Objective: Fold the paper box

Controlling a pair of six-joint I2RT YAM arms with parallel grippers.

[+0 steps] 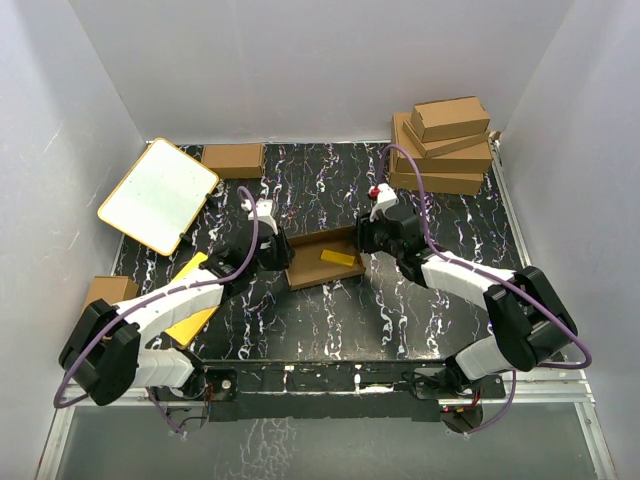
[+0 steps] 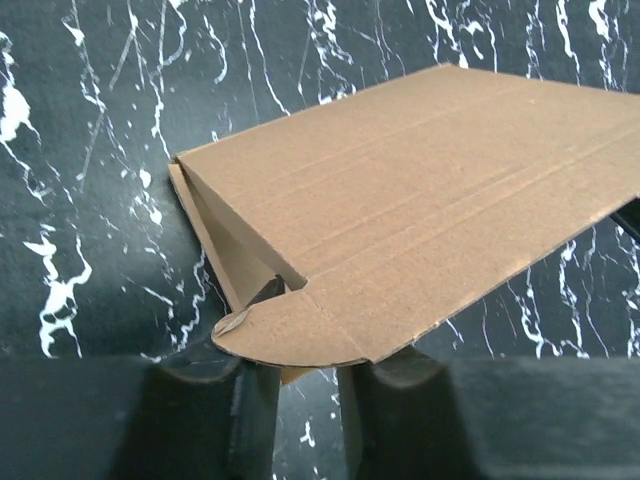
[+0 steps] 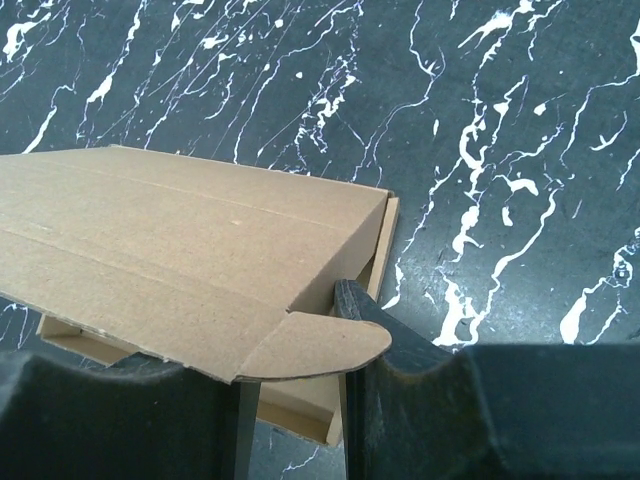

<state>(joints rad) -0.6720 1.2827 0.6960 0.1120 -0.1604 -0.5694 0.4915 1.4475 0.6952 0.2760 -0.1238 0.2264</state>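
The paper box [image 1: 318,262] is brown cardboard, lying half folded at the table's middle with its tray open upward in the top view. In the left wrist view its lid panel [image 2: 420,200] is raised, and a rounded tab [image 2: 300,335] lies over my left gripper [image 2: 305,355]. That gripper's jaws stand apart at the box's left end [image 1: 272,250]. In the right wrist view the lid panel [image 3: 170,250] and another rounded tab [image 3: 320,348] lie over my right gripper [image 3: 295,345]. Its jaws also stand apart, with one fingertip [image 3: 350,300] against the box's right side wall [image 1: 372,240].
A yellow piece [image 1: 338,258] lies inside the box. A stack of folded brown boxes [image 1: 445,145] stands at the back right, one box [image 1: 232,158] at the back and another [image 1: 108,290] at the left. A white orange-rimmed board [image 1: 158,193] and a yellow flat card [image 1: 190,300] lie at the left.
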